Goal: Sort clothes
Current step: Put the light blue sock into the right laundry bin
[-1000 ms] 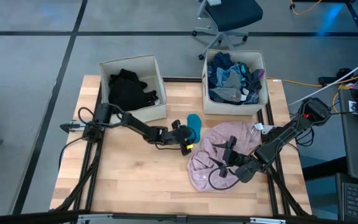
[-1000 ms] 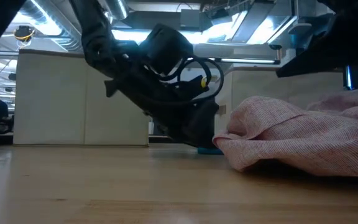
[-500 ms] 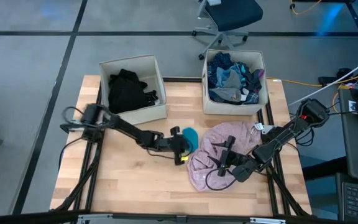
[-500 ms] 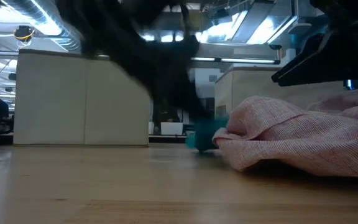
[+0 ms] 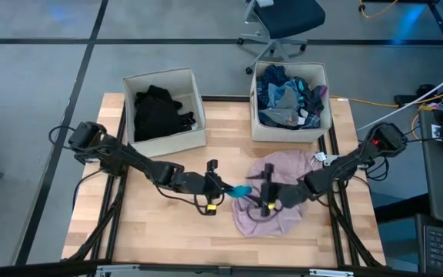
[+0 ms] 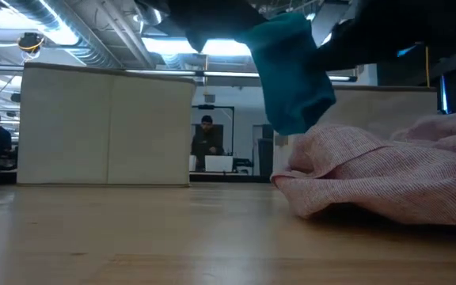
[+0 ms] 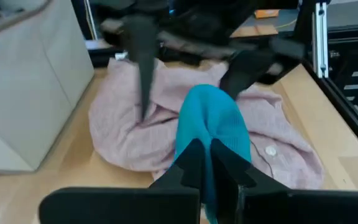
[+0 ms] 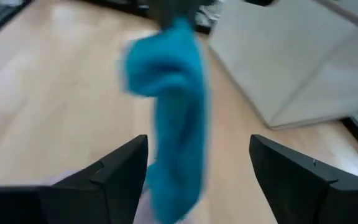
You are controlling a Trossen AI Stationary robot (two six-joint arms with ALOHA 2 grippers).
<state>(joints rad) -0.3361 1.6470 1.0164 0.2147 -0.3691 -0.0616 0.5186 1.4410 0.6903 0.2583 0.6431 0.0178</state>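
Note:
A teal sock (image 5: 239, 190) hangs in the air over the left edge of a pale pink garment (image 5: 279, 192) that lies spread on the table's right half. In the low view the sock (image 6: 291, 71) is clear of the garment (image 6: 386, 174). My left gripper (image 5: 215, 189) is shut on the sock. My right gripper (image 5: 266, 192) is open above the pink garment. In its wrist view its fingers (image 8: 123, 168) stand on either side of the sock (image 8: 173, 106); no touch shows. My left gripper pinches one end of the teal sock (image 7: 209, 155) between its two fingers. It comes from the table's left. The sock reaches past the fingertips toward my right gripper and hangs clear of the table and the pink garment.
A beige fabric box (image 5: 194, 131) with black pieces stands at the back left. A second beige box (image 5: 256, 127) with blue and plaid clothes stands at the back right. Bare wooden tabletop (image 5: 160, 223) lies at the near left. A person sits far off in the room (image 6: 206, 142).
My left gripper has gone toward the table's near edge and up, lifting the teal sock clear of the table to hang by the pink garment's left edge. My right gripper has moved toward the table's left, up to the sock.

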